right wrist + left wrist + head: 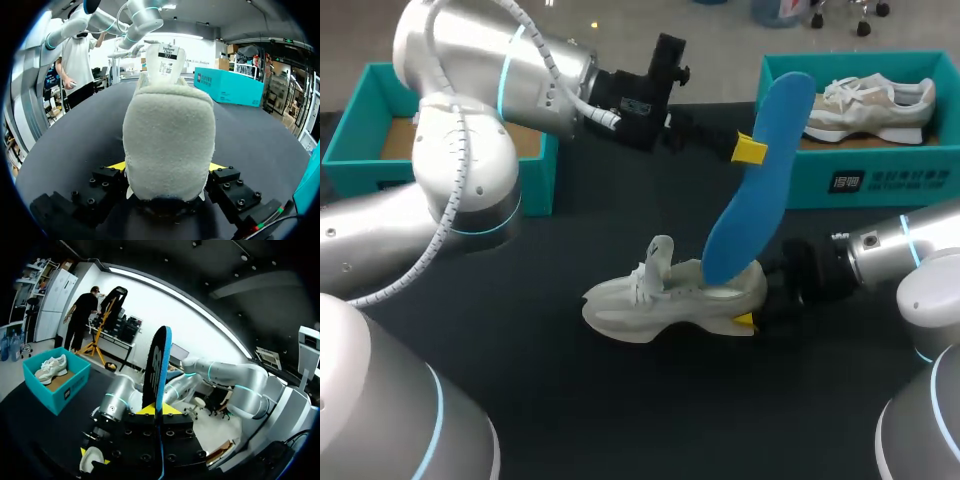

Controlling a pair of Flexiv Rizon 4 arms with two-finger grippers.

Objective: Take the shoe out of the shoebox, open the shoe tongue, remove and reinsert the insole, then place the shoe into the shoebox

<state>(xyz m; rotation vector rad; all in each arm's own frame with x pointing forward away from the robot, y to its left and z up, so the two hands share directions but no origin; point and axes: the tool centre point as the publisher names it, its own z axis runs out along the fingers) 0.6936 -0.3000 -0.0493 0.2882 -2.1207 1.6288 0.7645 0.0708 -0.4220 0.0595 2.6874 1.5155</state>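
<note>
Insole [744, 215] tip visible above shoe [660, 302]

insole [748, 205] is held over the shoe [660, 305]; behind it, another shoe [870, 105] in a shoebox [890, 180].

Lower middle: the shoe [665, 300] is hiding most of the right gripper's finger tips
</note>
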